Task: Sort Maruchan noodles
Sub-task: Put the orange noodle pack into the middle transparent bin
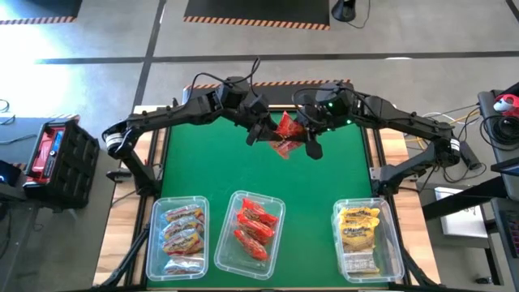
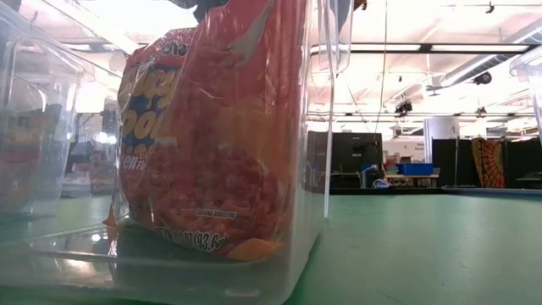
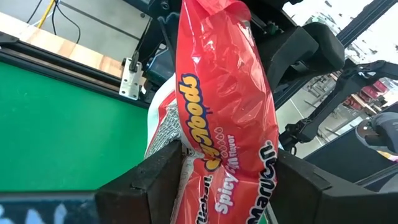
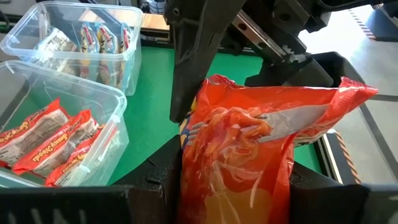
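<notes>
Both grippers meet above the far middle of the green table (image 1: 268,174); a red noodle packet (image 1: 287,135) hangs between them, off the mat. The left gripper (image 3: 227,180) has its fingers closed on the packet; the right gripper (image 4: 233,180) likewise clamps it between its fingers. Three clear bins (image 1: 246,261) of sorted packets (image 1: 256,225) sit along the near edge, well apart from the fingers.
</notes>
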Motion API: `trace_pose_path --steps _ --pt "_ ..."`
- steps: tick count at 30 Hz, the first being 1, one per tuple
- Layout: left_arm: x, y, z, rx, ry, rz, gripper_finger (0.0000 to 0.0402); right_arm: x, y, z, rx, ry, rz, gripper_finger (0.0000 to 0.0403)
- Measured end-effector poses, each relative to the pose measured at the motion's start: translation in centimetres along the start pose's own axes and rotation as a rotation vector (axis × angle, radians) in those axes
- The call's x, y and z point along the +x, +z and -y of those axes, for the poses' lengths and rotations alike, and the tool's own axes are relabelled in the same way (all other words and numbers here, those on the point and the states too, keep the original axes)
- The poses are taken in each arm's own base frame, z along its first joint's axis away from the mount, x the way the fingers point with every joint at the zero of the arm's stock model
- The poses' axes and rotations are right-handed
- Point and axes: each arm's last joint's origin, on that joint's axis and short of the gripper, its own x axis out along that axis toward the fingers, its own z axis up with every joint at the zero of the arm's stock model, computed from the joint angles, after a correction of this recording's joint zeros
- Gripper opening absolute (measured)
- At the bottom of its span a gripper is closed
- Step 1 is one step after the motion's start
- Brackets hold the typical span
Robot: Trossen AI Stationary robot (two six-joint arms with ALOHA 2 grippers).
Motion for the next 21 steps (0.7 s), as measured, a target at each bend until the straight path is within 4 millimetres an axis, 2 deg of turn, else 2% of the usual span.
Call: trace_pose_path --steps 10,21 --pt "0.01 0.0 -0.03 0.005 0.0 0.0 0.0135 -0.04 0.04 0.02 0.038 0.0 0.002 0.0137" --pt "0.19 -0.23 -0.21 -0.003 0.004 -0.011 0.0075 -0.29 -0.39 -0.16 0.146 0.009 -0.049 0.0166"
